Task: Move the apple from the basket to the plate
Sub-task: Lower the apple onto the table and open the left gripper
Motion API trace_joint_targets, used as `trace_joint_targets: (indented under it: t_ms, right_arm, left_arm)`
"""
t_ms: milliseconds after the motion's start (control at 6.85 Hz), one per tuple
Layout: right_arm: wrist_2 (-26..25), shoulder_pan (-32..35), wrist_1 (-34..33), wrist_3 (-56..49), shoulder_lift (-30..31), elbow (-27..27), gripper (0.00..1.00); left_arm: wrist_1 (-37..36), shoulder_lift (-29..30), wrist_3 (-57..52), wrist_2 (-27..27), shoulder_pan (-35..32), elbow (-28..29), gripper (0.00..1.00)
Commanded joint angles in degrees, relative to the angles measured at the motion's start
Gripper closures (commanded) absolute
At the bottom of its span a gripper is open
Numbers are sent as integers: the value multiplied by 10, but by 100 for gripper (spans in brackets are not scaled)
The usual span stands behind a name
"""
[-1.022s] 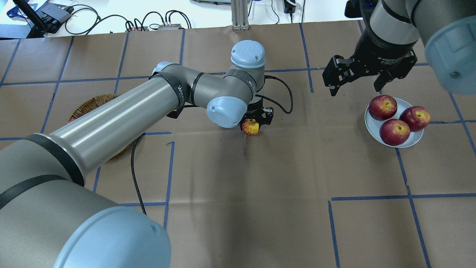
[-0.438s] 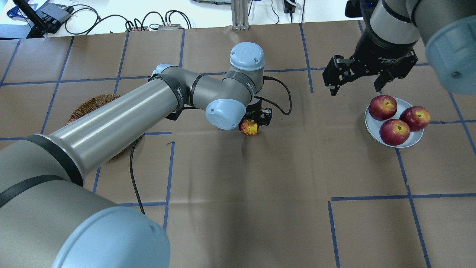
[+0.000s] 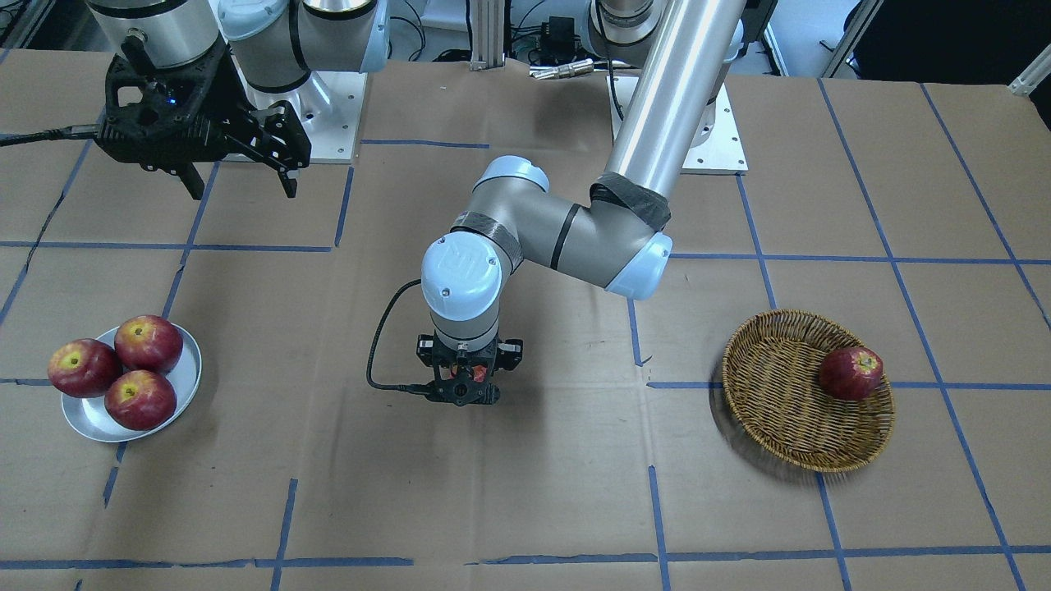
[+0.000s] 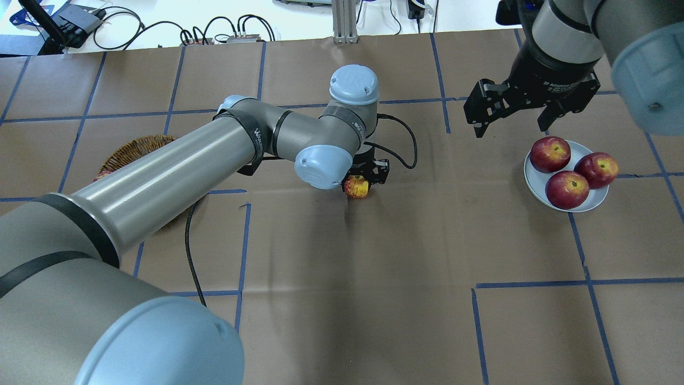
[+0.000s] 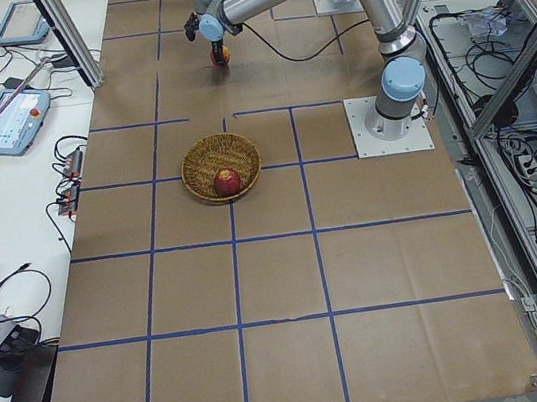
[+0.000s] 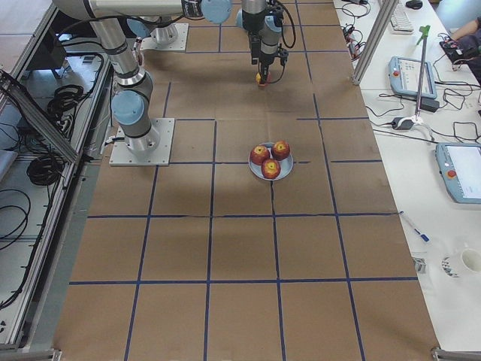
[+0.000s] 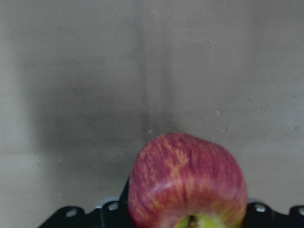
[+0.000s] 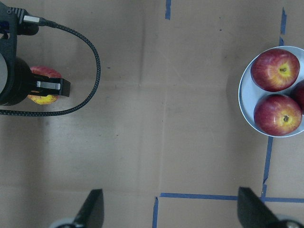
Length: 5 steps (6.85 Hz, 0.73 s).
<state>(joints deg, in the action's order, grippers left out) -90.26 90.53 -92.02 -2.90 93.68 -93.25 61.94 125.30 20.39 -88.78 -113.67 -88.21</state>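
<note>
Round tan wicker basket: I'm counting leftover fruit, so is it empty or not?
Not empty. One uniformly dark red apple lies inside the woven wicker basket, near its rim.

Apple (image 7: 187,183) streaky pinkish-red, yellow patch; basket (image 3: 776,402) tan; plate (image 8: 245,95) silver-grey

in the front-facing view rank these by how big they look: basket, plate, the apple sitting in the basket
1. basket, widest
2. plate, somewhat narrower
3. dark red apple, far smaller
All sit about equally far from the camera, so the order looks safe.
</note>
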Motion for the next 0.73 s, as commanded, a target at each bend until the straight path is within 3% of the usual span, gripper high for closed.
trace_joint_targets:
  t_ms: [0,146,584]
  right_arm:
    - [0,0,0,0,0,0,0]
    - [0,0,0,0,0,0,0]
    - [0,0,0,0,-1,0,0]
  left_arm:
    - [0,4,0,0,-1,1,37]
    - [0,4,0,-1,-1,-1,2]
    - [12,-15,0,-2,2,10,1]
